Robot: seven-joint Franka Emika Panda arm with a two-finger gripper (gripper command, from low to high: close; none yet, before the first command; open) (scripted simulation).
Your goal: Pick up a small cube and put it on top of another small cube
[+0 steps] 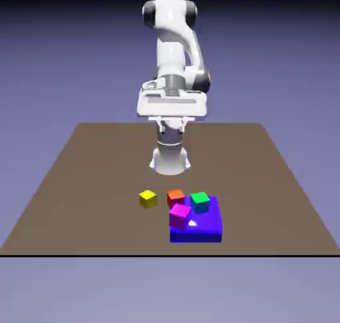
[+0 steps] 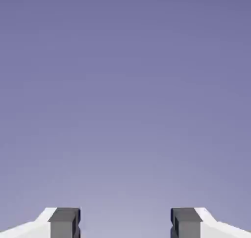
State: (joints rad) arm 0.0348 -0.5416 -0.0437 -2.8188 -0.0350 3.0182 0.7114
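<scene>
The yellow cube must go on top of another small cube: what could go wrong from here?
1. The orange cube, green cube and magenta cube crowd together at the blue block; setting the yellow cube down may knock a neighbour.
2. The hand view shows only backdrop between the open gripper tips, so aiming may fail.

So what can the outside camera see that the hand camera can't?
Only the exterior view shows the brown table, the white robot arm, the small yellow cube, the orange cube, the green cube, the magenta cube and the flat blue block. Only the hand view shows the grey fingers up close, spread apart with nothing between them. Both share the blue-violet backdrop.
</scene>
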